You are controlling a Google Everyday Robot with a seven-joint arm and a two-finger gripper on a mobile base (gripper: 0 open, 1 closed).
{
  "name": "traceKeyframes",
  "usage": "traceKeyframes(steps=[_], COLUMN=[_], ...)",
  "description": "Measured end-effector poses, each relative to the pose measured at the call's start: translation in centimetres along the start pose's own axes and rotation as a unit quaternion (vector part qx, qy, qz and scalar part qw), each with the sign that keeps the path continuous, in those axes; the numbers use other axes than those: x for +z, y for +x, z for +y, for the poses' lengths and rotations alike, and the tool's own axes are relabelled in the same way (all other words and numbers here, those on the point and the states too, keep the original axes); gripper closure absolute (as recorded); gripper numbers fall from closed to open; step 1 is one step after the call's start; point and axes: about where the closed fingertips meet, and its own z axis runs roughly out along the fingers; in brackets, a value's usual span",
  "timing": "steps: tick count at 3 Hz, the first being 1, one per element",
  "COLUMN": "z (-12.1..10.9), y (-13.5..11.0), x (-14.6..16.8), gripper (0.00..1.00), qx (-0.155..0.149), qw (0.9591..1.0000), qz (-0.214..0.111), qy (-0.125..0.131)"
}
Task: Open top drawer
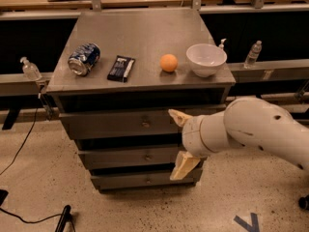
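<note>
The top drawer (111, 124) is the widest grey metal front under the cabinet top, shut, with a small brassy knob (145, 123) at its centre. Two narrower grey drawer fronts sit below it, also shut. My gripper (177, 144) is in front of the drawers' right part, a short way right of the knob. It is open: one tan finger (176, 117) lies at the top drawer's height, the other (182, 166) hangs down by the lower drawers. It holds nothing. My white arm reaches in from the right.
On the cabinet top (140, 33) lie a blue can (84, 58), a dark snack packet (121, 68), an orange (168, 63) and a white bowl (206, 59). Bottles stand on rails at left (30, 70) and right (253, 53). A cable runs on the floor at left.
</note>
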Motion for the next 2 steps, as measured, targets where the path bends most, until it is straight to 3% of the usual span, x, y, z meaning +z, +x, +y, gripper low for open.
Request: traceKeyframes(steps=[1, 2], z=[0.7, -0.9], y=[2.3, 4.1], x=[4.2, 7.4], gripper=[0.0, 0.0], qx=[-0.039, -0.092], qw=[0.9991, 0.9944], qz=[0.018, 0.04], qy=[-0.003, 0.035])
